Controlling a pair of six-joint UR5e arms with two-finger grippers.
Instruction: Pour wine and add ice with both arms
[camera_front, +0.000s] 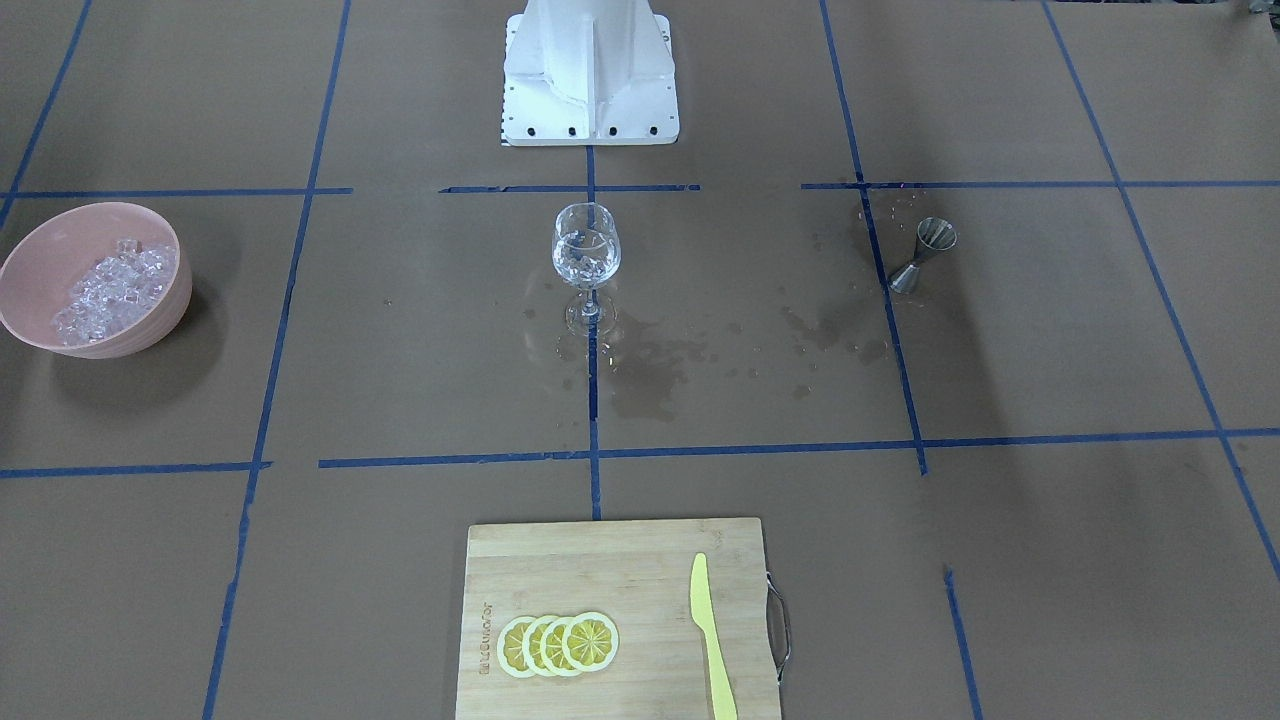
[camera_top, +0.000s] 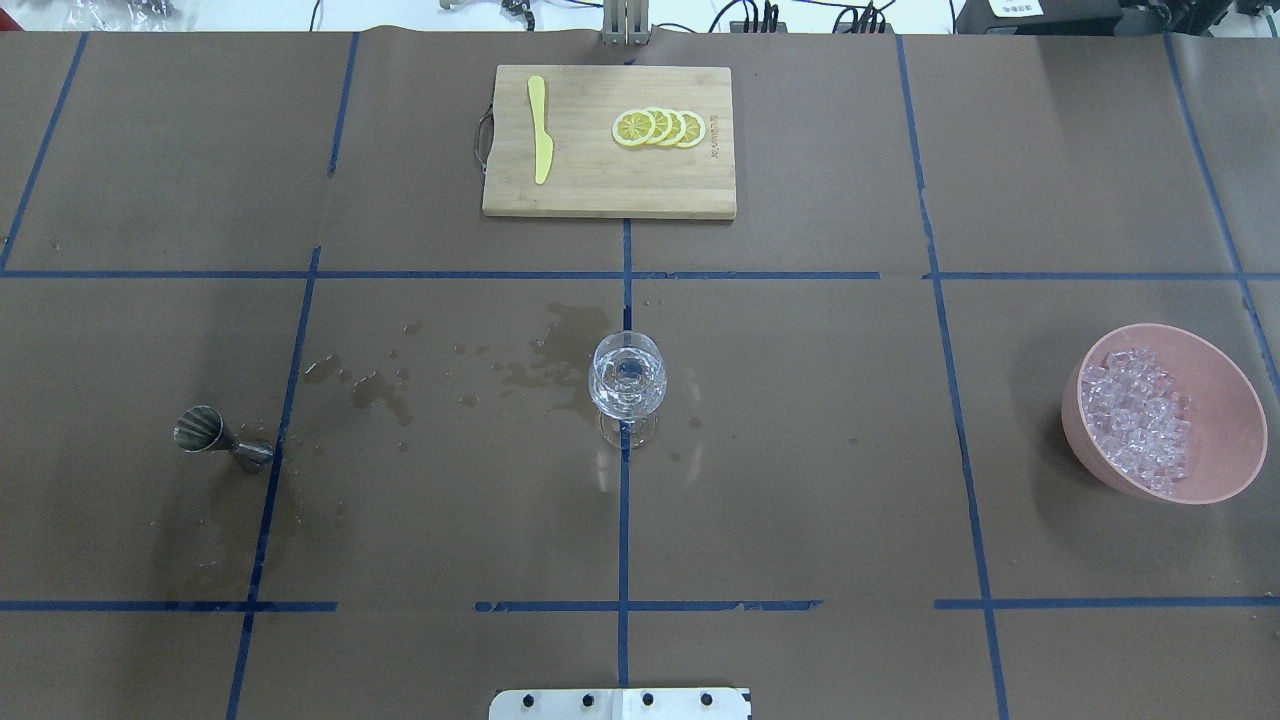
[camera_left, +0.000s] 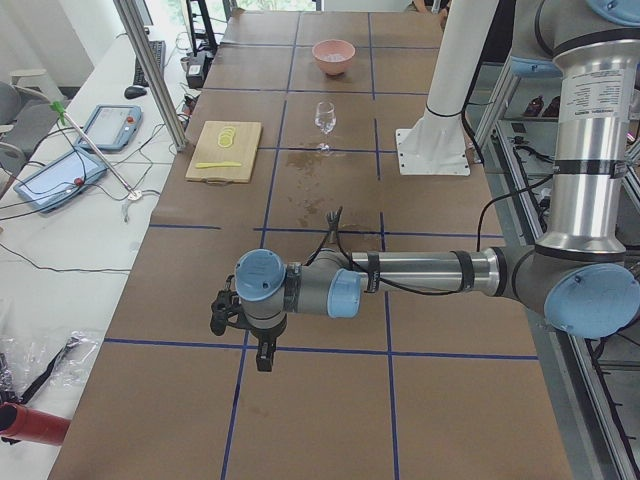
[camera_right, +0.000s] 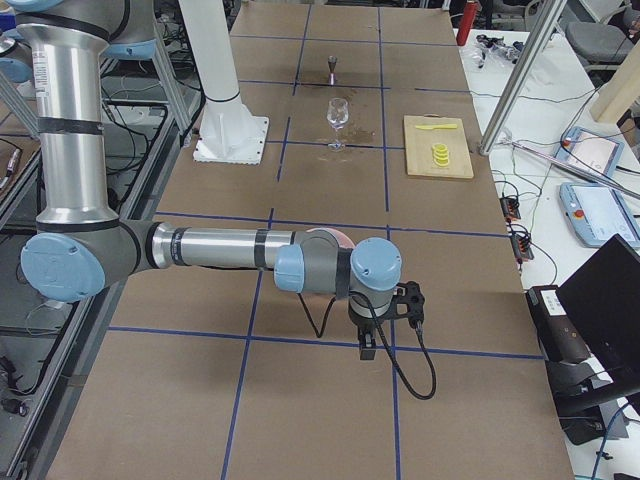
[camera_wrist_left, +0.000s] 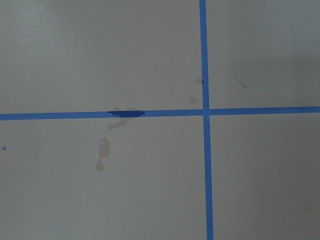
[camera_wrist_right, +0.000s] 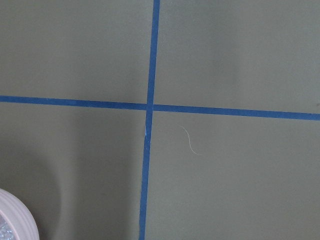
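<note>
A clear stemmed glass (camera_front: 586, 250) stands upright at the table's middle, also in the overhead view (camera_top: 627, 380). Its bowl holds clear glossy contents; I cannot tell wine from ice there. Ice (camera_front: 112, 285) is heaped in a pink bowl (camera_front: 40, 260) on the robot's right side (camera_top: 1225, 420). A steel jigger (camera_top: 215, 438) stands on the robot's left side. My left gripper (camera_left: 263, 356) hangs over bare paper far from the glass. My right gripper (camera_right: 367, 345) hangs beside the bowl, whose rim (camera_wrist_right: 17, 215) shows in the right wrist view. I cannot tell whether either is open or shut.
A bamboo cutting board (camera_top: 608, 190) with lemon slices (camera_top: 660, 128) and a yellow knife (camera_top: 540, 140) lies at the far edge. Dark wet stains (camera_top: 380, 385) mark the brown paper between jigger and glass. The white pedestal (camera_front: 590, 75) stands at the robot's side.
</note>
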